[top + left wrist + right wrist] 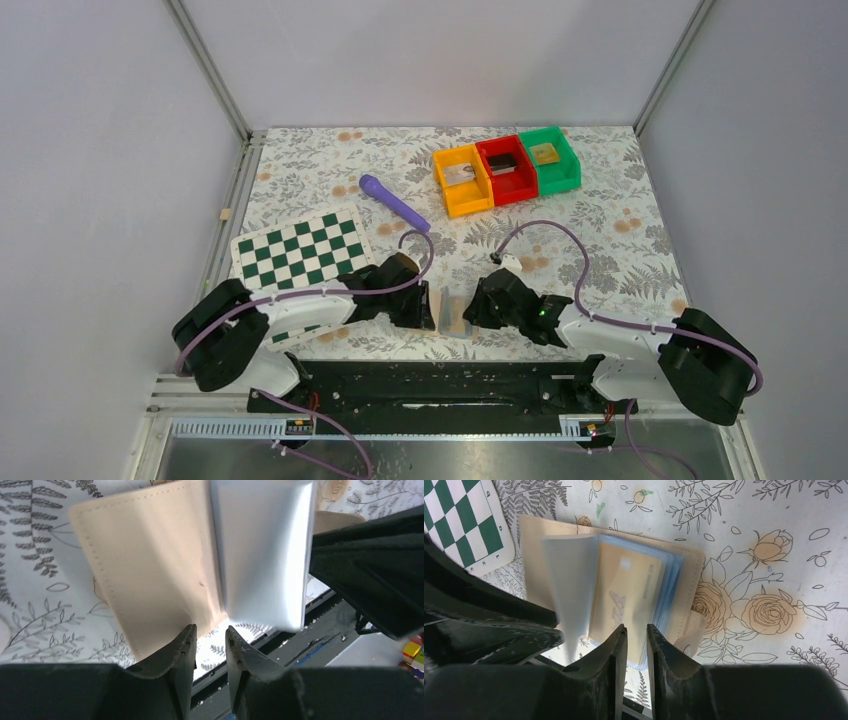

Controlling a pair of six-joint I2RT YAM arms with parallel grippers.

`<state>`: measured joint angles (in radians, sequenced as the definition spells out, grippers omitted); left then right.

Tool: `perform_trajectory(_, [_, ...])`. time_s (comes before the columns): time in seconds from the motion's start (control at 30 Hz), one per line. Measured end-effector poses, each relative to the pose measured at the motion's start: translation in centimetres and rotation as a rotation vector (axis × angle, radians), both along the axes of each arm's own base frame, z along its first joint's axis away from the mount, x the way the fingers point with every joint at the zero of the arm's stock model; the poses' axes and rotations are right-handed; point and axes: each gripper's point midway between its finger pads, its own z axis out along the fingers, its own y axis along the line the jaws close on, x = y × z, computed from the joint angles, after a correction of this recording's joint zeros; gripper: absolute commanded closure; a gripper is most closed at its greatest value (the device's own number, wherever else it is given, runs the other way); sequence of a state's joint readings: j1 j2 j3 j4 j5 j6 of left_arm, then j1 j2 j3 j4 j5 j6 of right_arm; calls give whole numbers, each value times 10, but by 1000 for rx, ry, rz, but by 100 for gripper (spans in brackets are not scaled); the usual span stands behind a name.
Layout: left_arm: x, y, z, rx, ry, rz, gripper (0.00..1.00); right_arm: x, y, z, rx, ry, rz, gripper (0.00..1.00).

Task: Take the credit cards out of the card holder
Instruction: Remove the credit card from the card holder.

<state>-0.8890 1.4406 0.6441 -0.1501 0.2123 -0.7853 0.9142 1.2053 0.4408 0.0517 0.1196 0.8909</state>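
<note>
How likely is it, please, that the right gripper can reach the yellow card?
Probably yes: the card holder stands open and the yellow card sits exposed just beyond the right gripper, whose jaws are parted.

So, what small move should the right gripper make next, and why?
Probably close the right gripper on the near edge of the yellow card. The holder is open, the card shows inside it, and the narrowly parted jaws frame that edge.

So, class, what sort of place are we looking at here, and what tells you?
Most likely a robot lab test cell: a left arm and right arm bolted at the edge of a table, plain white walls with metal framing around it, and practice props like coloured bins.
</note>
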Motion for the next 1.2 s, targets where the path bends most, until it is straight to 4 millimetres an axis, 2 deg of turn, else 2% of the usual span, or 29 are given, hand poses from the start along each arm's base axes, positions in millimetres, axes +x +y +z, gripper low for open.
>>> perform_trajectory(0.07, [-1,3,8,-2,-9,4,70,-1,-1,0,-2,1,0,74])
perform_trajectory(0.17, [1,3,32,-34,-41,5,69,-1,-3,1,-6,1,-1,74])
perform_trajectory(0.3, [11,-12,75,-133,-114,-5,69,-1,-2,6,5,-11,3,74])
perform_trajectory(0.43, [20,-18,95,-153,-163,-7,71,0,0,9,9,-18,10,74])
perform_trajectory(0.63, [21,-7,83,-81,-154,-1,71,5,9,22,38,-37,22,74])
perform_trajectory(0.77, [20,0,78,-58,-146,10,70,6,16,24,52,-27,37,74])
perform_trajectory(1.03, [21,0,93,-107,-168,25,70,6,36,16,67,23,71,74])
perform_trajectory(1.2, [21,1,89,-110,-154,42,71,9,54,14,99,36,88,75])
